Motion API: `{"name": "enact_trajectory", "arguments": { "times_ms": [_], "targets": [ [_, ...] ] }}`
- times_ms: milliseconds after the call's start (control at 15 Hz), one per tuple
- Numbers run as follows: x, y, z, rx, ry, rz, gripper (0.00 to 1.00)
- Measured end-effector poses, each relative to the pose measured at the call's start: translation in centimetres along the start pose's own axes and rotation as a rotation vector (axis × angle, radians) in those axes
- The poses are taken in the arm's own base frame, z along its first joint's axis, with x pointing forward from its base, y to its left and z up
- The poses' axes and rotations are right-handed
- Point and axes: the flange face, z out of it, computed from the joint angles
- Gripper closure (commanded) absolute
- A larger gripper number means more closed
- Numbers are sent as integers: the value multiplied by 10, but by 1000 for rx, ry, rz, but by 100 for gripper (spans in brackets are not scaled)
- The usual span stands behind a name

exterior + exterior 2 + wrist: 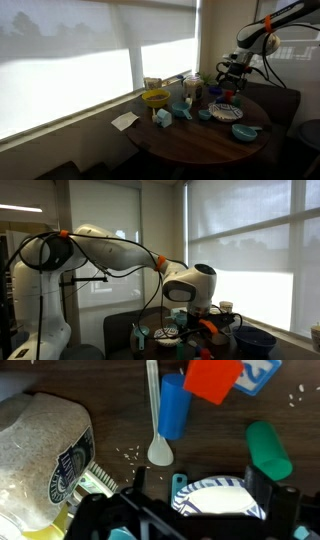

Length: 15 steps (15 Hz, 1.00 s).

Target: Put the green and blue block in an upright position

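1. The gripper point(198, 500) comes in from the bottom edge of the wrist view. Its two black fingers point(268, 498) stand far apart with nothing gripped between them, so it is open.
2. At the bottom centre, between the fingers, a blue and white plate point(222, 498) lies under the gripper.
3. The blue block point(173, 405), a round bar, lies on its side in the upper centre of the wrist view, on the dark table point(110, 405). Its top end is partly covered by a red block point(212, 378).
4. The green block point(268, 448) stands upright on its end at the middle right, apart from the blue block.
5. A white spoon point(155, 422) lies just to the left of the blue block, with its round end near the centre of the frame.
6. A clear jar point(40, 460) with pale grains fills the left side.
7. In an exterior view the gripper point(228, 70) hangs at the upper right, above the far side of the round table point(190, 145).
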Motion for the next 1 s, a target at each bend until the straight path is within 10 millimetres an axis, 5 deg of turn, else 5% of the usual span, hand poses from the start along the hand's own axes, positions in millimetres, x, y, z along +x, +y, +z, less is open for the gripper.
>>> {"name": "enact_trajectory", "arguments": {
  "times_ms": [1000],
  "targets": [
    [-3, 19, 33, 16, -145, -92, 0]
  ]
}}
